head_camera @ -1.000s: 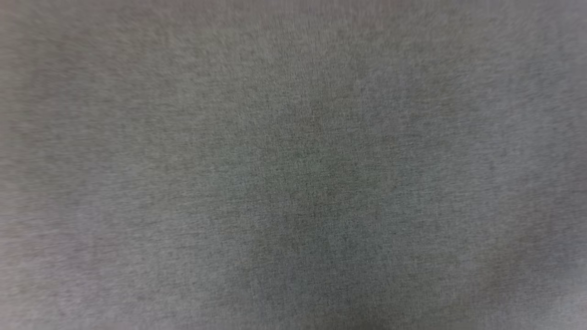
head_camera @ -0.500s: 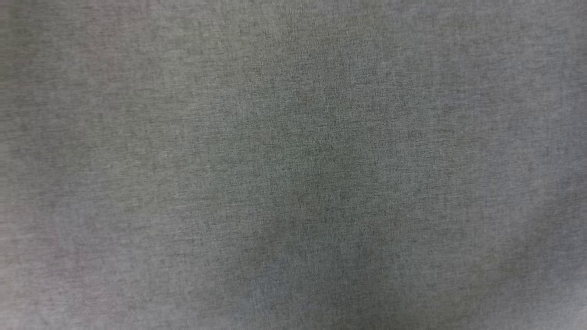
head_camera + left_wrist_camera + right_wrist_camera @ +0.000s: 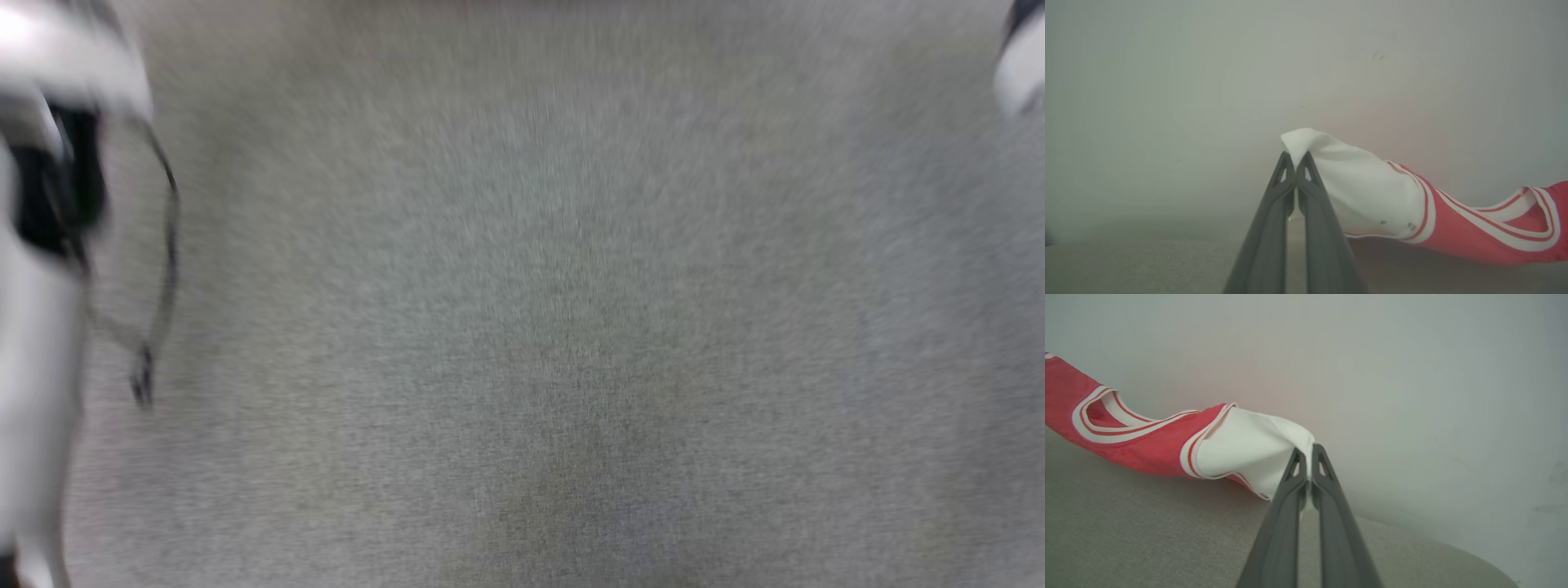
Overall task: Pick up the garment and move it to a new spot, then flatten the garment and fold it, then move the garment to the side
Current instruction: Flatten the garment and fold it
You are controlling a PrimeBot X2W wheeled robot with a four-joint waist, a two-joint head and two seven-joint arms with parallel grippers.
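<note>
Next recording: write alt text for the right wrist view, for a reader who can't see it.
The right gripper is shut on the white sleeve of a red jersey, which stretches away to the left over a grey fabric surface. A plain pale wall stands behind.

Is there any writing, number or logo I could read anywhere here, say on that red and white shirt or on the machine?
No text can be read.
The garment: the white sleeves, red cloth and striped trim in sight bear no letters or numbers.
The left claw and right claw: plain dark fingers, no label.
Head view: blurred; nothing legible on the grey surface.
</note>
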